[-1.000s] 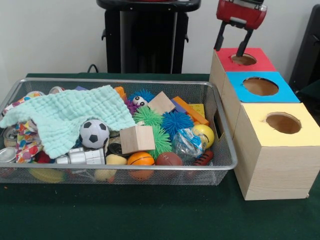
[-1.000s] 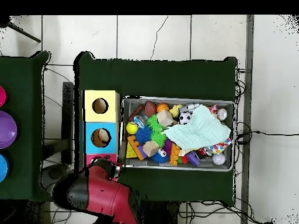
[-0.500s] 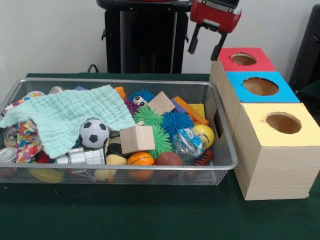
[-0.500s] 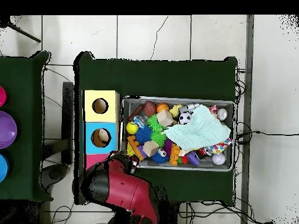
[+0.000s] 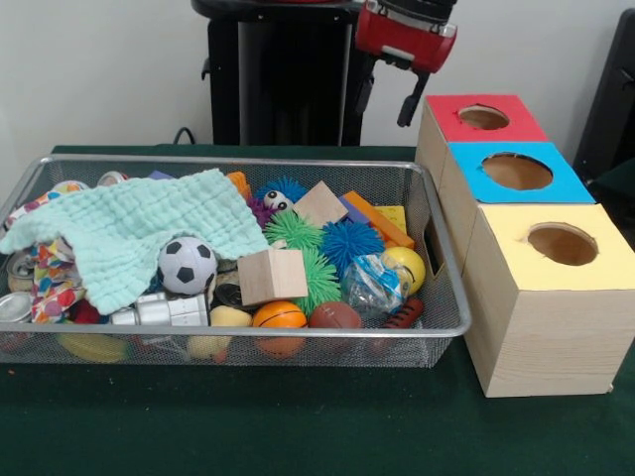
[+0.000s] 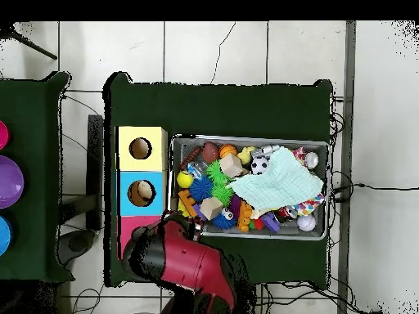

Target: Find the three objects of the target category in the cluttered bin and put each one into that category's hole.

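Note:
The wire-mesh bin (image 5: pixel 248 159) is full of toys; it also shows in the overhead view (image 6: pixel 250 139). A pale yellow soft bun-like toy (image 5: pixel 230 317) lies at the bin's front, beside an orange mini basketball (image 5: pixel 279 315). A second pale piece (image 5: pixel 206 345) lies below it. The red-topped box's hole (image 5: pixel 483 117) is empty at the far right. My gripper (image 5: pixel 387 97) hangs open and empty, high up, left of the red box and above the bin's far right corner. In the overhead view my arm (image 6: pixel 184 262) hides most of the red box (image 6: pixel 131 222).
The blue-topped box (image 5: pixel 517 171) and the yellow-topped box (image 5: pixel 562 243) stand in a row in front of the red one. A tan object shows inside the blue box's hole (image 6: pixel 143 191). A mint cloth (image 5: pixel 129 228), a soccer ball (image 5: pixel 187 265), wooden cubes (image 5: pixel 271 275) and spiky balls (image 5: pixel 352 241) fill the bin.
My gripper has left the red box's hole and moved left in the front view, towards the bin's far right corner. It stays open and empty. The bin's contents are unchanged.

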`<action>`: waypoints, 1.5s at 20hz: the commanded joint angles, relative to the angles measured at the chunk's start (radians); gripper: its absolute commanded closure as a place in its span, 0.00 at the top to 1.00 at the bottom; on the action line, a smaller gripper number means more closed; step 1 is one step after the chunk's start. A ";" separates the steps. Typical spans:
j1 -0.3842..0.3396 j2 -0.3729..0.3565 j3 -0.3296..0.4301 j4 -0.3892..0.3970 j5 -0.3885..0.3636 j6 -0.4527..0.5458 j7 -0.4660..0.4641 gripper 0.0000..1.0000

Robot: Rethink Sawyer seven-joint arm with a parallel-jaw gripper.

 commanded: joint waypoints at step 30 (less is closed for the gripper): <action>-0.498 0.115 0.462 -0.288 -0.323 0.002 -0.101 1.00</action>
